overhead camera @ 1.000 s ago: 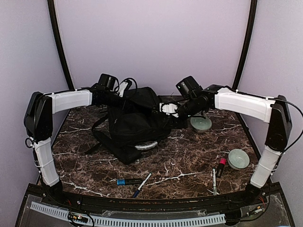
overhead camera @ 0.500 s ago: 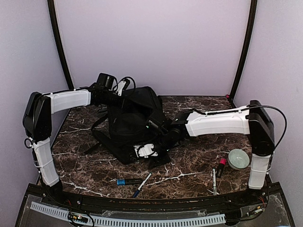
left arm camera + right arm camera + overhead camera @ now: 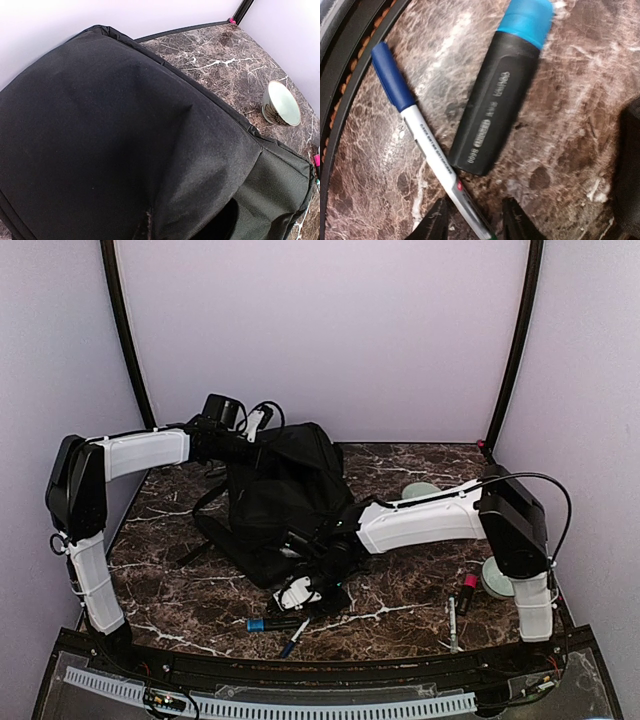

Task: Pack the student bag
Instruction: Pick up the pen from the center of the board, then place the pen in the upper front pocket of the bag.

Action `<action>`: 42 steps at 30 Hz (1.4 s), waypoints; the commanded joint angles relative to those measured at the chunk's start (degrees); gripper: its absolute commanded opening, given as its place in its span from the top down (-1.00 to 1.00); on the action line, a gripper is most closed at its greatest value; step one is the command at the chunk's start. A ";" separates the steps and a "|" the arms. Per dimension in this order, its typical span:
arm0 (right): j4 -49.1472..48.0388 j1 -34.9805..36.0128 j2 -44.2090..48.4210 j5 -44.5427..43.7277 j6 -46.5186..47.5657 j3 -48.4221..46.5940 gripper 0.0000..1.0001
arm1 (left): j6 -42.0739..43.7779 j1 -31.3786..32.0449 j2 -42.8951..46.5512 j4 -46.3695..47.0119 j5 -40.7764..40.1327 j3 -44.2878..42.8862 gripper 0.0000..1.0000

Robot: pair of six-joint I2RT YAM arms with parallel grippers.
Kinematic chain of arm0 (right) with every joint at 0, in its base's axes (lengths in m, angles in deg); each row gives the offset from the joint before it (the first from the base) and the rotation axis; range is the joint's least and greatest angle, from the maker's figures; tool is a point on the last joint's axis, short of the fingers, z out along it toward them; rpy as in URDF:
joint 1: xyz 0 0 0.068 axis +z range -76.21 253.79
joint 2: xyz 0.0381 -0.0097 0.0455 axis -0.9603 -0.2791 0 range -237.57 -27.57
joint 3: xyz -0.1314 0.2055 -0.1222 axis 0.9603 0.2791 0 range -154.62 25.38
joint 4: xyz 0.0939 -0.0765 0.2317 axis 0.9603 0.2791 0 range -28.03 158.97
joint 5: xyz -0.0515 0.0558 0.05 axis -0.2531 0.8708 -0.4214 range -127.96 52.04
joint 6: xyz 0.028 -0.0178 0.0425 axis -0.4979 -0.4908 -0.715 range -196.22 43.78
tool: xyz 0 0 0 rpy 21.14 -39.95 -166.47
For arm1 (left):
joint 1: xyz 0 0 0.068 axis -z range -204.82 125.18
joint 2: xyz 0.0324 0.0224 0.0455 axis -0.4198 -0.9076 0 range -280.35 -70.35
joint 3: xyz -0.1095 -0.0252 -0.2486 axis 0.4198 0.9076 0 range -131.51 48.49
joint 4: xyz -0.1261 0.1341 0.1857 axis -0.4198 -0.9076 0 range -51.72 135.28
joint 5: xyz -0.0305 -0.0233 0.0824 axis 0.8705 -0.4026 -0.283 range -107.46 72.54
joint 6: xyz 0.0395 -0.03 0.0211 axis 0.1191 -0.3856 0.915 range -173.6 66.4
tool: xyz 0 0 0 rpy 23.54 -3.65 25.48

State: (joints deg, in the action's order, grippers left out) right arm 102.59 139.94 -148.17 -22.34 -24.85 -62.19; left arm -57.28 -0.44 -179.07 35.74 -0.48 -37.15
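Lilac walls, dark marbled counter [image 3: 400, 575].
- Student bag [image 3: 280, 495]: slumped rear-left of centre, top fabric pinched in closed left fingers [image 3: 260, 427].
- Right fingers [image 3: 437, 225]: come from bag to near edge within last second. Now apart, low over blue-capped marker [image 3: 500, 95] and pen [image 3: 420, 135], straddling pen tip. Likely next pick.
- Second bowl [image 3: 490, 582], pink-capped stick [image 3: 466, 592]: well right.
- Right forearm crosses bag front; may hamper loading.
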 commanded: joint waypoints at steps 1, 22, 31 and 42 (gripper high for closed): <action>3.78 1.74 -2.01 -1.82 3.11 -1.29 0.32 | -1.41 -1.17 5.42 1.84 0.21 0.43 1.00; 22.16 -2.57 12.28 4.33 -3.78 -2.85 0.94 | -1.44 -1.14 5.90 2.19 -0.01 0.99 1.00; 13.41 -17.84 4.83 22.23 -38.44 -19.55 0.92 | -2.91 -1.17 6.29 3.48 1.42 1.83 1.00; 2.85 -22.88 -1.25 17.70 -65.47 -22.82 1.00 | -4.99 -0.85 7.61 4.70 3.66 2.54 0.99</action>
State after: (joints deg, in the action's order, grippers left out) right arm 109.87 117.30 -147.56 -2.94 -77.83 -82.49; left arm -59.58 -0.79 -177.89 36.94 0.33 -35.28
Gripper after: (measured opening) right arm 0.063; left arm 0.028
